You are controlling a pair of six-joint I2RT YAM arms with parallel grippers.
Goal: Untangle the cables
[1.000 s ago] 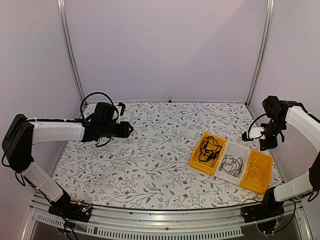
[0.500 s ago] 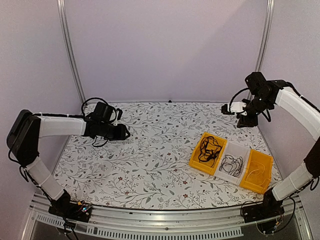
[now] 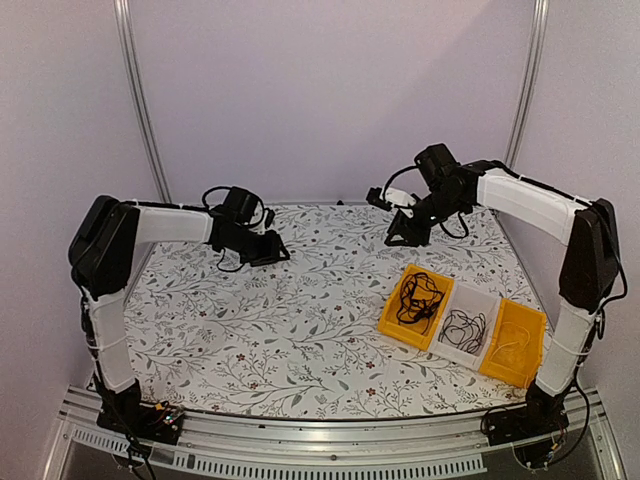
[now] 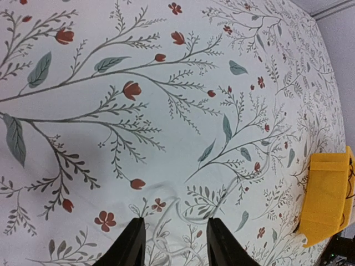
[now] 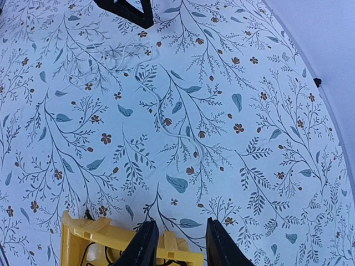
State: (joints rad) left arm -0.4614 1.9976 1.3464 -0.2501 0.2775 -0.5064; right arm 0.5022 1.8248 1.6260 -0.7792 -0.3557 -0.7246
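Observation:
A thin white cable [image 4: 166,219] lies in loose curls on the flowered tablecloth, right in front of my open left gripper [image 4: 175,244] and partly between its fingers. The right wrist view shows it as a pale curl [image 5: 113,58] trailing toward the middle [image 5: 169,124], with the left gripper [image 5: 128,11] at its far end. My right gripper [image 5: 182,244] is open and empty, hovering over the cloth just behind the bins. In the top view the left gripper [image 3: 278,254] is at the back left and the right gripper [image 3: 398,238] at the back right. Black cables [image 3: 416,296] fill the left yellow bin.
Three joined bins stand at the right: a yellow one [image 3: 392,322], a white one [image 3: 470,355] holding a black cable [image 3: 464,326], and a yellow one [image 3: 530,365] holding a white cable [image 3: 512,340]. The yellow bin's edge shows in the left wrist view [image 4: 330,199] and right wrist view [image 5: 77,235].
The right arm swung left from above the bins to the back middle of the table. The left arm swung right and inward over the white cable. Both grippers stay open.

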